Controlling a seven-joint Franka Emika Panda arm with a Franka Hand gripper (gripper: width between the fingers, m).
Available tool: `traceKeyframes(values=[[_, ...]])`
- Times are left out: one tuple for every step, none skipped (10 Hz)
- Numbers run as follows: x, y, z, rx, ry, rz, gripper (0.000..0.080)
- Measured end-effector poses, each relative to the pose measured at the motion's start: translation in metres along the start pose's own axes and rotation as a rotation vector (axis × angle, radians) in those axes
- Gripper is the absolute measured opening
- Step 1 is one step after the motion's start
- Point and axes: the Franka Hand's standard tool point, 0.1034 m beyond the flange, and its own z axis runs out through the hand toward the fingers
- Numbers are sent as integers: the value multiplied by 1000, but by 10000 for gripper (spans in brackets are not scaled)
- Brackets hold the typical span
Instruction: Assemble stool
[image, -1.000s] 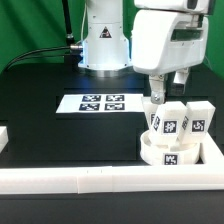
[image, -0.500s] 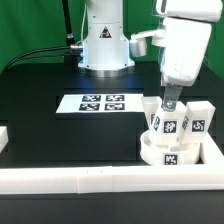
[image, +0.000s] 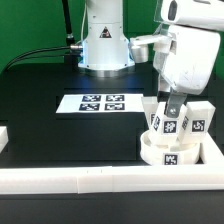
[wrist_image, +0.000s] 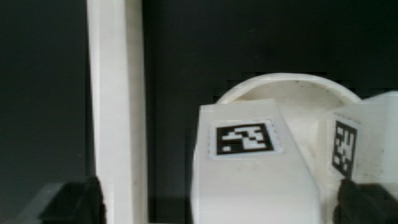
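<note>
The white round seat disc (image: 163, 153) lies by the rails at the exterior view's right. White blocky legs with black-and-white tags stand on it: one (image: 166, 124) under my gripper (image: 171, 104), one (image: 197, 120) to its right, a third partly hidden behind. In the wrist view the tagged leg (wrist_image: 249, 150) sits between my dark fingertips (wrist_image: 75, 200), with the second leg (wrist_image: 368, 145) at the edge and the seat's curved rim (wrist_image: 294, 84) beyond. My gripper (wrist_image: 222, 203) is open, its fingers spread wide on either side of the leg, holding nothing.
The marker board (image: 100, 103) lies mid-table. A long white border rail (image: 90, 178) runs along the front, another (image: 214, 150) by the seat; the rail also shows in the wrist view (wrist_image: 116, 100). The robot base (image: 105, 45) stands at the back.
The arm has come down a little, bringing the gripper lower above the front leg. The stool parts have not moved.
</note>
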Motion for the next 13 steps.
traceKeyframes(values=[[-1,-1,3,4,-2,1,649],[-2,-1,3,4,-2,3,637],[-2,-1,3,4,-2,6,637],[-3,-2,4,6,-3,7,468],[-5,-1,5,7,-3,12,338],[-5,-1,4,6,-3,12,338],[-5,-1,4,6,-3,21,338],[-5,-1,4,6,-3,40,338],[-5,-1,4,7,-2,59,338],[-5,-2,5,9,-1,160,338],[-6,-2,5,17,3,306,338],[-7,-3,5,25,11,423,338],[-8,-2,6,25,24,571,338]])
